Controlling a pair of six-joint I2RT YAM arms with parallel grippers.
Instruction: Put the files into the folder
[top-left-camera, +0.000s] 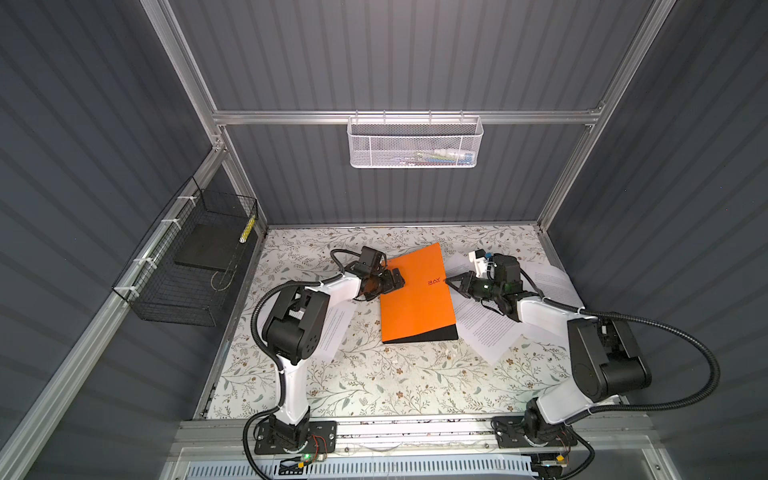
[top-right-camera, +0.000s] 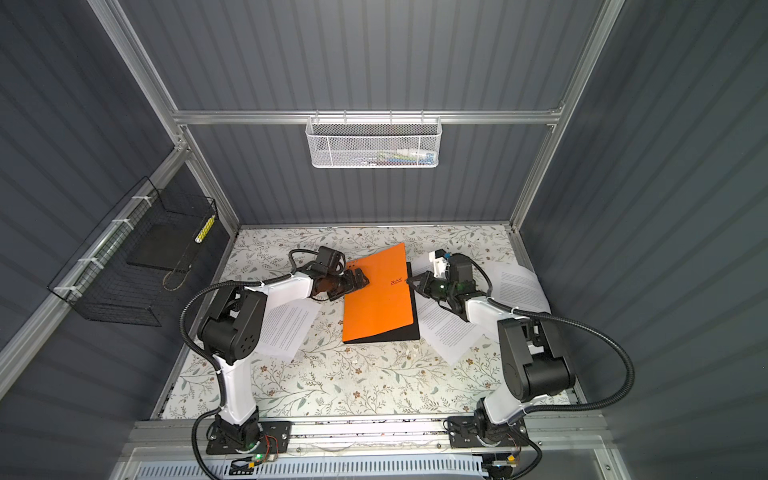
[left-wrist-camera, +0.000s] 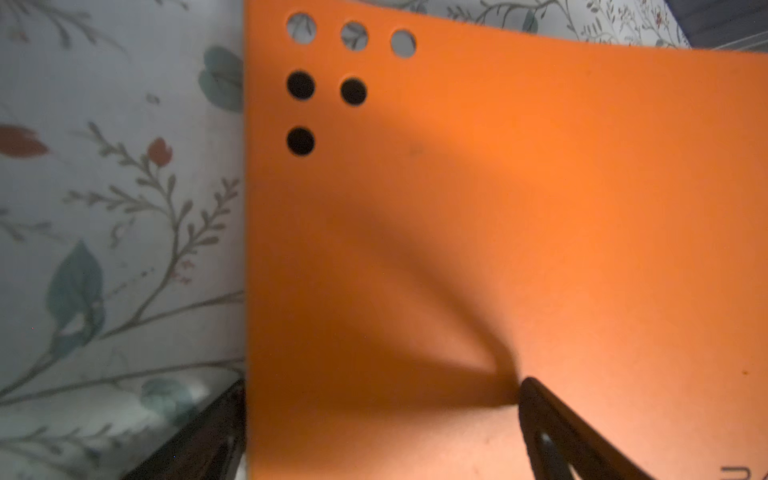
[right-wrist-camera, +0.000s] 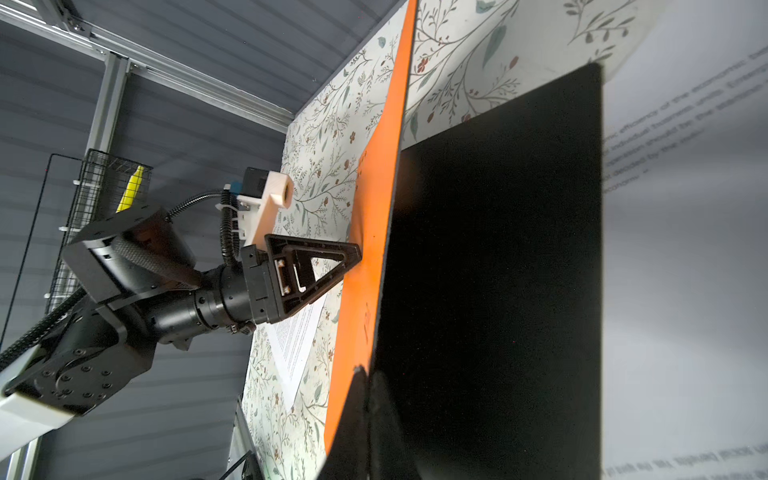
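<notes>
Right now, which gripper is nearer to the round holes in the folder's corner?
Left. The left gripper sits open at the folder edge beside the holes; the right gripper pinches the opposite edge, near the logo.

Floral tabletop before me, white mesh basket hung on the far aluminium rail, black wire basket on the wall to my left, dark grey slab lying inside, yellow object at its far right corner.
</notes>
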